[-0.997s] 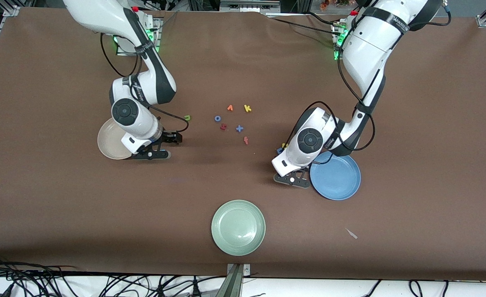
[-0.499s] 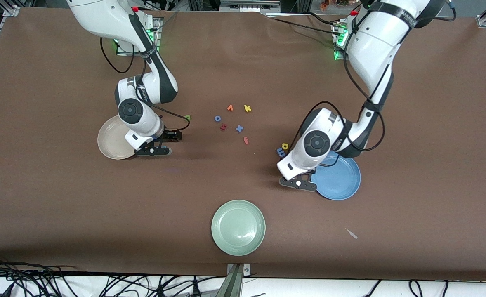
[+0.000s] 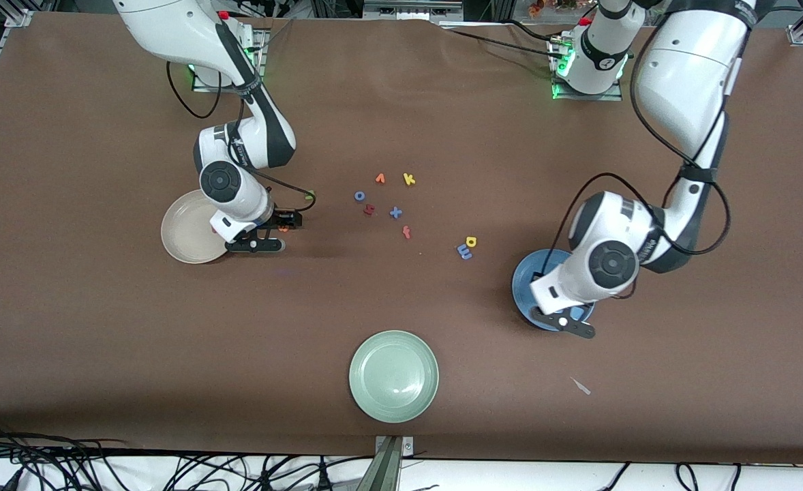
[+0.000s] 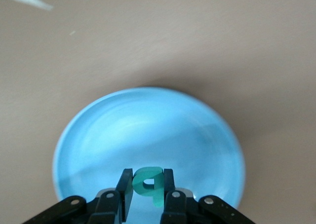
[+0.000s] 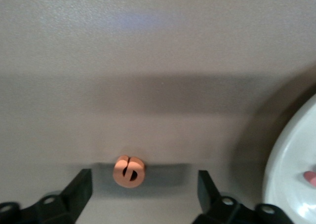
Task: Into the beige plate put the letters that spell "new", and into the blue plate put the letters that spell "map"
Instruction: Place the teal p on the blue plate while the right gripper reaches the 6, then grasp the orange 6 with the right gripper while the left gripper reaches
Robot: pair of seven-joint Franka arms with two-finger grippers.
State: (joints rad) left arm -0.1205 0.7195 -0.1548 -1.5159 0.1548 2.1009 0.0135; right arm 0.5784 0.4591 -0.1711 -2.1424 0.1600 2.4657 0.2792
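Note:
My left gripper point(image 4: 148, 185) is shut on the teal-green "p" point(image 4: 149, 180) and hangs over the blue plate point(image 4: 98, 135), which shows partly under the arm point(image 3: 521, 273). The blue "m" point(image 3: 465, 252) and yellow "a" point(image 3: 471, 241) lie on the table beside that plate. My right gripper point(image 5: 145, 184) stands open low over the table, with the orange "e" point(image 5: 129, 171) between its fingers and untouched. The beige plate point(image 5: 291, 179) is right beside it point(image 3: 183, 232), and a salmon-pink piece point(image 5: 310, 176) lies in it. The green "n" point(image 3: 310, 195) lies close to the right gripper point(image 3: 275, 232).
A cluster of loose letters lies mid-table: orange "v" point(image 3: 380, 179), yellow "k" point(image 3: 409, 179), blue "o" point(image 3: 359, 196), a dark red letter point(image 3: 369, 210), a blue cross point(image 3: 395, 213), red "f" point(image 3: 406, 232). A pale green plate point(image 3: 393, 376) sits nearest the front camera.
The left arm has carried the "p" away from the "m" and "a" to over the blue plate. The right gripper has shifted slightly along the beige plate's edge and its fingers have narrowed a little.

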